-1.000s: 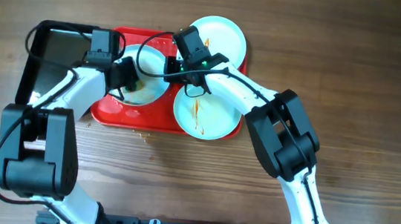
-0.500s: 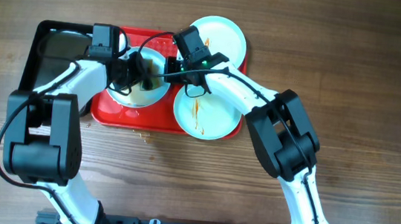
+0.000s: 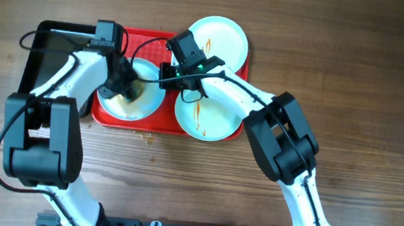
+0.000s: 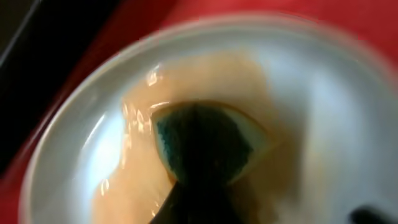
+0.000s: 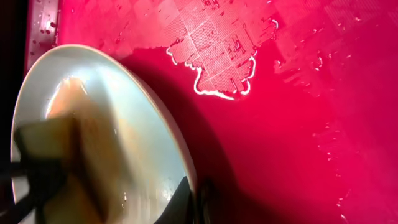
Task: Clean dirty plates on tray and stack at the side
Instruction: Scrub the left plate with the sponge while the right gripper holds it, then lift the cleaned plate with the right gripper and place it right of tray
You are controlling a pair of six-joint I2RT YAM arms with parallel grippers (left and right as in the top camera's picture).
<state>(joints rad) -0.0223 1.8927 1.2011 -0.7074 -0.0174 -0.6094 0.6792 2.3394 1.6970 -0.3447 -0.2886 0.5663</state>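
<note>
You have the worktop point(image 3: 385, 87) with everything gathered toward its far edge, left of centre. The tray point(image 3: 154, 123) lies there lengthwise, and the black pan point(image 3: 63, 42) sits just beside it on the side of the far-left corner.

All three plates are on the tray. The left plate point(image 3: 147, 100) lies at its left end. The far plate point(image 3: 225, 36) overhangs toward the far edge, and the near plate point(image 3: 213, 118) overhangs toward the near edge. Both of those show orange streaks, so neither looks cleaned.

The step in hand is scrubbing the left plate, and nothing is stacked yet. Your left end effector point(image 3: 124, 84) is down inside the plate, closed on the sponge point(image 4: 205, 140). Your right end effector point(image 3: 168, 73) pinches the plate's right rim, seemingly to steady it.

The left wrist view, though blurred, shows a broad orange-brown smear point(image 4: 186, 81) spread around the sponge, so this plate needs more passes. A puddle point(image 5: 217, 56) lies on the wet tray beside the rim.

For the next move, sweep the sponge across the smear while the rim grip holds. Once the plate is white, lift it off the tray to the side.
</note>
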